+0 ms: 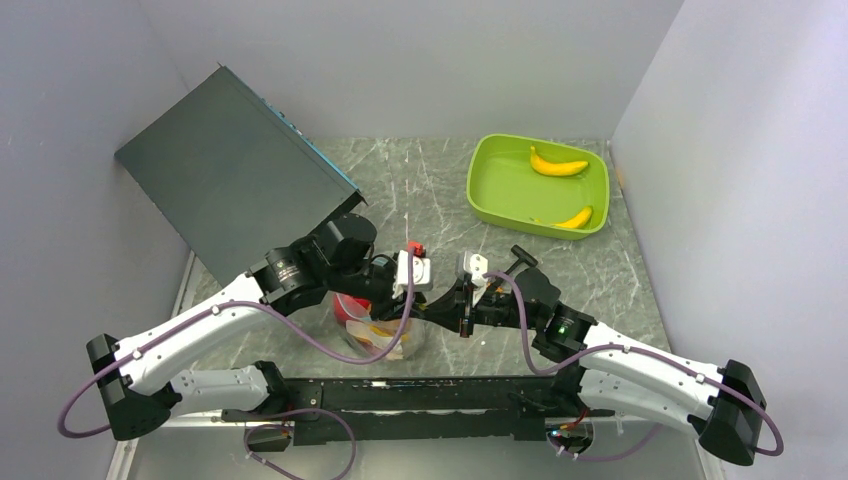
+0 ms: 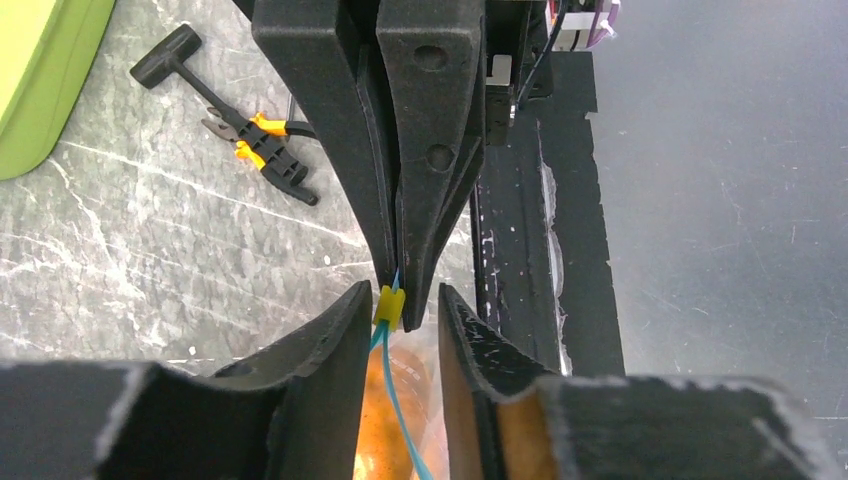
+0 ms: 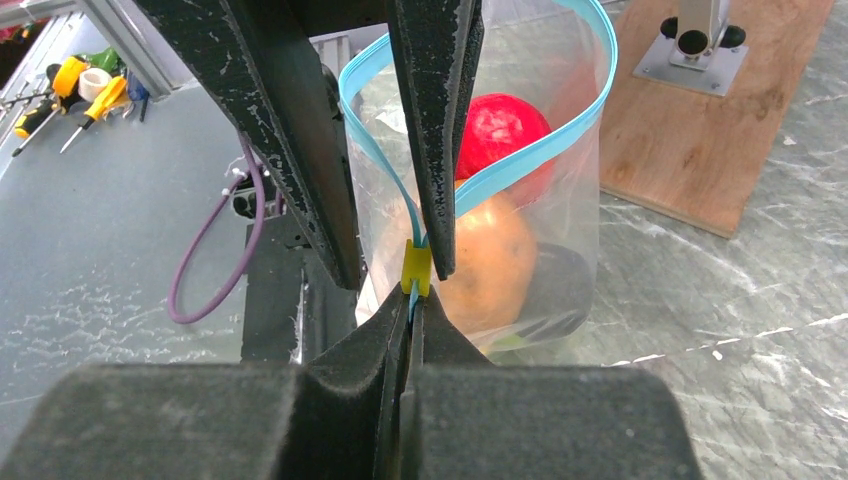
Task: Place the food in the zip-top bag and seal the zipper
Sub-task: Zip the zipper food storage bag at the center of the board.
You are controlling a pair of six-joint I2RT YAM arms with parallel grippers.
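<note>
The clear zip-top bag (image 1: 378, 338) stands between the arms, its mouth open. Through its wall in the right wrist view I see a red food piece (image 3: 500, 125), an orange one (image 3: 492, 262) and a dark plum (image 3: 562, 285). The blue-green zipper (image 3: 560, 140) gapes in a loop and carries a yellow slider (image 3: 415, 266) near one end. My right gripper (image 3: 412, 300) is shut on that end of the zipper. My left gripper (image 2: 402, 296) is open and straddles the slider (image 2: 389, 305), which touches one finger. Two yellow bananas (image 1: 558, 165) lie in the tray.
A lime-green tray (image 1: 480, 190) sits at the back right. Black-and-orange pliers (image 2: 262, 142) lie on the marble table behind the grippers. A dark box (image 1: 230, 160) leans at the back left. A wooden board (image 3: 700, 130) lies beyond the bag.
</note>
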